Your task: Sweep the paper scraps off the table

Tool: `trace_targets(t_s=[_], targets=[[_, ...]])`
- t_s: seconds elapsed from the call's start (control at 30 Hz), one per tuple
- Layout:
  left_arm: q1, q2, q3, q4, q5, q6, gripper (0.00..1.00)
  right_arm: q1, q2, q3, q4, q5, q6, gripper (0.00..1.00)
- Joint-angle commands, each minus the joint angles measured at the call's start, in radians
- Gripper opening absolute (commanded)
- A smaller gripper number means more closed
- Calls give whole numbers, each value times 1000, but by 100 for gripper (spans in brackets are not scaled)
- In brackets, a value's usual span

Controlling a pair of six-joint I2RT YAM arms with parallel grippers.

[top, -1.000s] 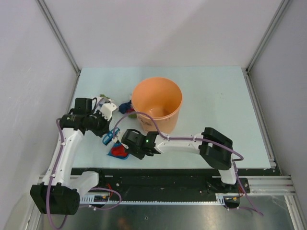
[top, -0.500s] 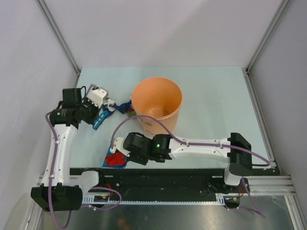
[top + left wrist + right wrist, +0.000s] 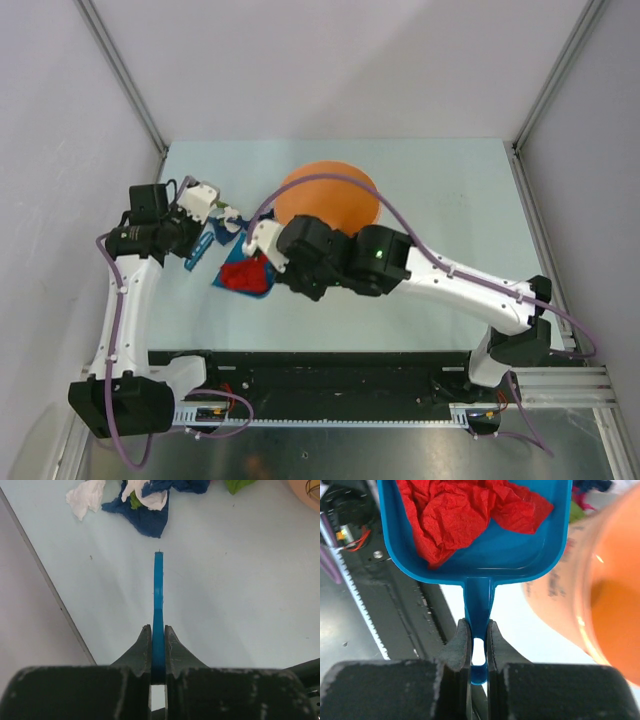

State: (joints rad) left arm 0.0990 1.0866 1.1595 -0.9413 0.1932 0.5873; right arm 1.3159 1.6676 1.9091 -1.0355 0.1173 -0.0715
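Lifted from the near edge, my right gripper [image 3: 479,630] now holds the smooth blue plastic dustpan [image 3: 520,555] mid-frame beside the one round orange bucket [image 3: 330,195], fingers clenched on its handle. One crinkled red paper wad [image 3: 455,515] lies inside. My left gripper [image 3: 158,635] clamps a thin blue brush [image 3: 158,580]. White, dark blue and green paper scraps [image 3: 145,517] sit crumpled on the mint table [image 3: 225,590], upper left.

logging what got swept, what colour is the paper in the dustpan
Red; the paper in the dustpan shows best in the right wrist view.
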Motion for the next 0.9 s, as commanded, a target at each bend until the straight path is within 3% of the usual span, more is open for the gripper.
trace_targets(t_s=[0.0, 0.23, 0.33, 0.43, 0.47, 0.5, 0.53, 0.57, 0.63, 0.87], targets=[[7, -45, -32, 26, -8, 31, 0, -67, -28, 154, -161, 171, 29, 0], [7, -62, -70, 25, 6, 40, 0, -210, -20, 205, -170, 620, -149, 0], [7, -62, -80, 24, 20, 40, 0, -240, -35, 118, -54, 763, -338, 0], [7, -63, -84, 24, 25, 42, 0, -244, -78, -46, 165, 867, -635, 0], [7, -65, -84, 25, 28, 40, 0, -239, -110, -95, 307, 895, -724, 0], [7, -67, -86, 22, 29, 40, 0, -236, -129, -146, 378, 912, -810, 0], [7, -70, -89, 24, 29, 42, 0, -231, -150, -268, 472, 945, -1034, 0], [7, -70, -90, 24, 31, 42, 0, -219, -196, -319, 650, 952, -1130, 0], [5, -77, -96, 25, 32, 43, 0, -207, -235, -431, 771, 937, -1364, 0], [8, -74, -103, 24, 38, 45, 0, -191, -315, -545, 873, 883, -1657, 0]])
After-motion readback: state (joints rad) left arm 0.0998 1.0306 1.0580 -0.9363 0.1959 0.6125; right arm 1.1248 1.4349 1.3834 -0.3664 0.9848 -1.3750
